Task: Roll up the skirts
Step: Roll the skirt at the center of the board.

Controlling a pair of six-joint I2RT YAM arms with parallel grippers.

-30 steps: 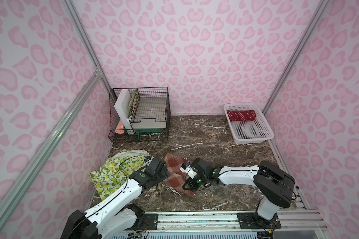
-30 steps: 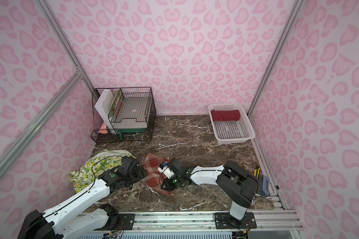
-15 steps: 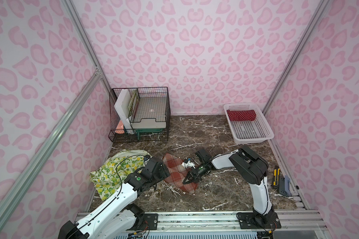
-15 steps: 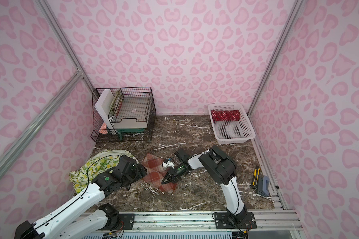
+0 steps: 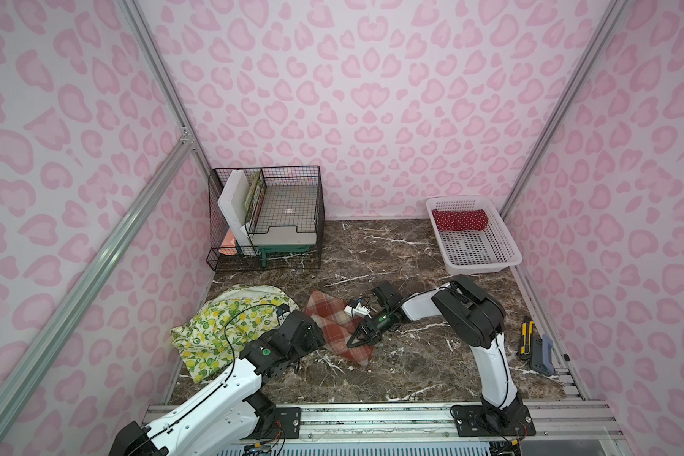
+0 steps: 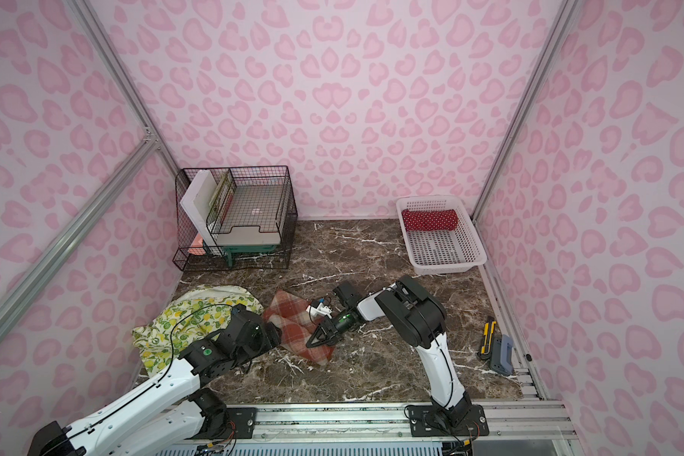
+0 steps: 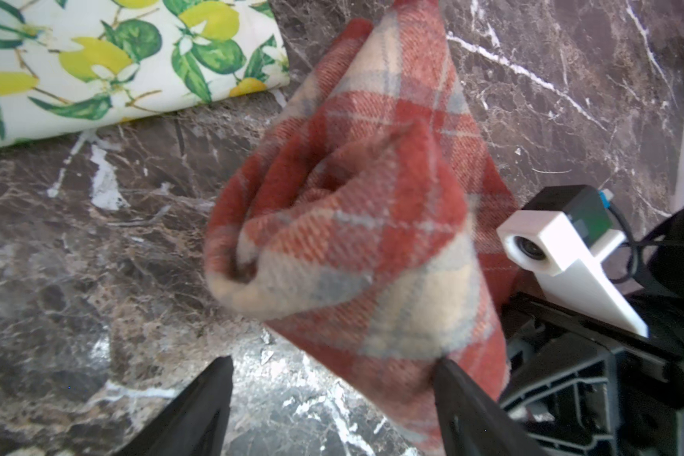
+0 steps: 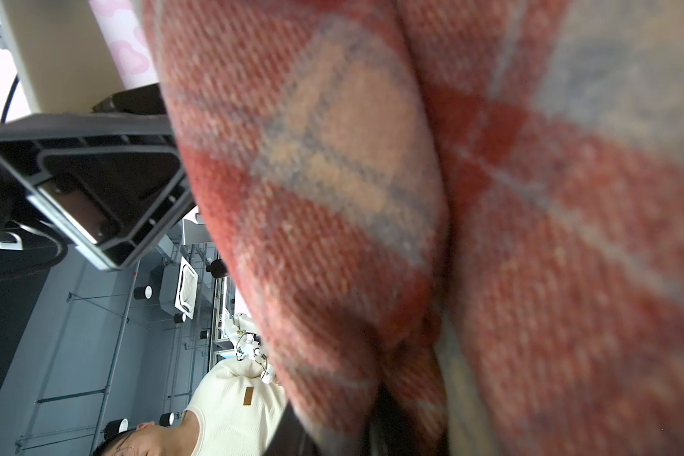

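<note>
Left wrist view: the left gripper (image 7: pixel 332 361) has its fingers spread wide. One fingertip touches the near end of the plaid skirt (image 7: pixel 356 244), the other stands clear over bare table (image 7: pixel 95 256); nothing is held. That end of the cloth shows a loose coil, so the roll is judged part-made.

In both top views the right gripper (image 5: pixel 356 341) lies on the plaid skirt's 5 o'clock corner with its fingers pressed together on a fold. The right wrist view confirms cloth pinched between them. This pinch probably keeps the roll from unwinding while the left side is free to re-grip.

Plaid skirt position: table centre, slightly toward 7 o'clock. The lemon skirt (image 5: pixel 222 327) lies flat and unrolled at 8 o'clock. The polka-dot skirt (image 5: pixel 459 220) sits rolled in the basket (image 5: pixel 506 252) at 1 o'clock; one of three is judged finished.

Change noted: a second ago the right arm (image 5: pixel 466 312) lay stretched low from 4 o'clock. Its elbow has since risen and swung inward. Both grippers remain at the plaid skirt, the right pinch unchanged.
</note>
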